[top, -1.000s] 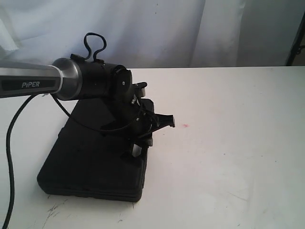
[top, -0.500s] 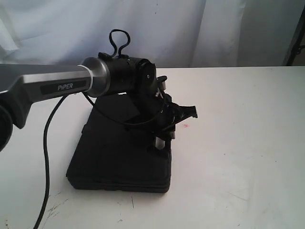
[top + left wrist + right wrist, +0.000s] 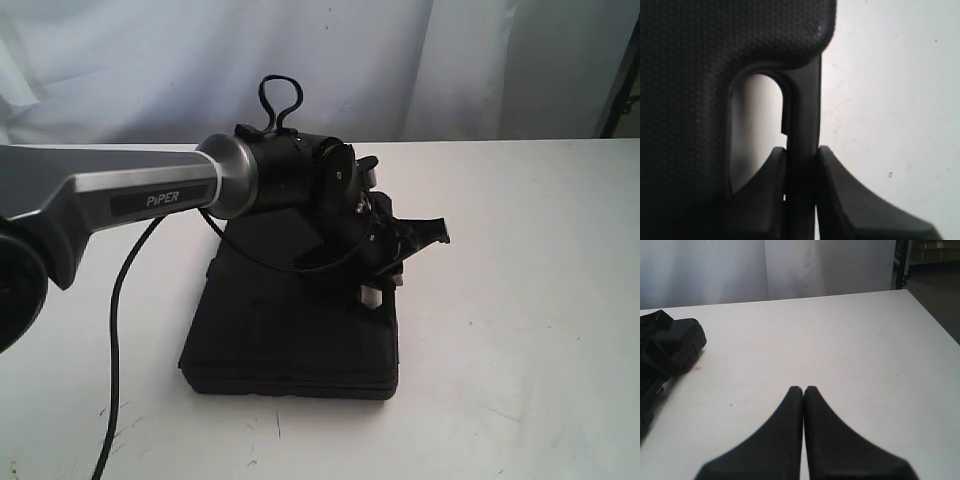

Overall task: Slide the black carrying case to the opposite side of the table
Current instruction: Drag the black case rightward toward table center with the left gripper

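The matte black case (image 3: 285, 335) lies flat on the white table (image 3: 520, 300), a little left of the middle in the exterior view. My left gripper (image 3: 372, 296) comes down onto the case's right edge. The left wrist view has this gripper (image 3: 801, 150) shut on the thin handle bar (image 3: 805, 110), one finger inside the handle slot (image 3: 757, 125) and one outside it. The textured case lid (image 3: 695, 75) fills the left side of that view. My right gripper (image 3: 803, 388) hangs shut and empty over bare table, with a corner of the case (image 3: 687, 340) some way off.
A white curtain (image 3: 350, 60) hangs behind the table's far edge. The left arm's cable (image 3: 115, 340) trails down across the table beside the case. A small red speck (image 3: 696, 369) marks the tabletop near the case corner. A dark shelf frame (image 3: 902, 257) stands past the table's corner.
The left arm has moved steadily rightward, and the case has slid right across the table with it, its handle bar still in the gripper. The red speck is now hidden in the exterior view.
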Motion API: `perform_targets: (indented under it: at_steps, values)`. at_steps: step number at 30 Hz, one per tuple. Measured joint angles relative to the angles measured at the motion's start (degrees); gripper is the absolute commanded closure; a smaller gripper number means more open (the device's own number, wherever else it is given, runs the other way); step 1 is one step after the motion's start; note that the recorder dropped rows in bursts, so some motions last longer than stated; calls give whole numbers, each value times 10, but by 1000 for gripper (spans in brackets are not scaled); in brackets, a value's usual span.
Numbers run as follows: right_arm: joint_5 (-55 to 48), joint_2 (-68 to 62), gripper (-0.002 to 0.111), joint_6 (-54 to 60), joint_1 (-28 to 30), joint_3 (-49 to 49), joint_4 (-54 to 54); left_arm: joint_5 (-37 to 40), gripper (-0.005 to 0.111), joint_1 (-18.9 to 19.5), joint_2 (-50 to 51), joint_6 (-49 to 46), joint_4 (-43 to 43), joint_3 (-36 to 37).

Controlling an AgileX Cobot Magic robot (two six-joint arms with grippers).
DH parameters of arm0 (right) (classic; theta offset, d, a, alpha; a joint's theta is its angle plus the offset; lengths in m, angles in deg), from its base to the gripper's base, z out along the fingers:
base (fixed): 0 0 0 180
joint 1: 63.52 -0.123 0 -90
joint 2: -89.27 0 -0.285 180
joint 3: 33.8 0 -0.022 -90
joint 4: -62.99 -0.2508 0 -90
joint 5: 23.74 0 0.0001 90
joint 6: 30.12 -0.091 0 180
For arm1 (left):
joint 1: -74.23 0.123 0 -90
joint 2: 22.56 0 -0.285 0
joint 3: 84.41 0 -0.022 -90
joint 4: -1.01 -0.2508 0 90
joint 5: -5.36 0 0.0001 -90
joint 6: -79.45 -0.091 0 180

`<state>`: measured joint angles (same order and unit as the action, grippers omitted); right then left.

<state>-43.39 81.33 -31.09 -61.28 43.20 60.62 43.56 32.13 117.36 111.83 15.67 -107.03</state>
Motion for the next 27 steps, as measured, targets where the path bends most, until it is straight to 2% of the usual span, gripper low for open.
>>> perform_targets:
  at_steps: [10, 27]
  values:
    - [0, 0, 108, 0, 0, 0, 0, -41, 107, 0, 0, 9, 23, 0]
    - [0, 0, 108, 0, 0, 0, 0, -14, 107, 0, 31, -8, 37, -54]
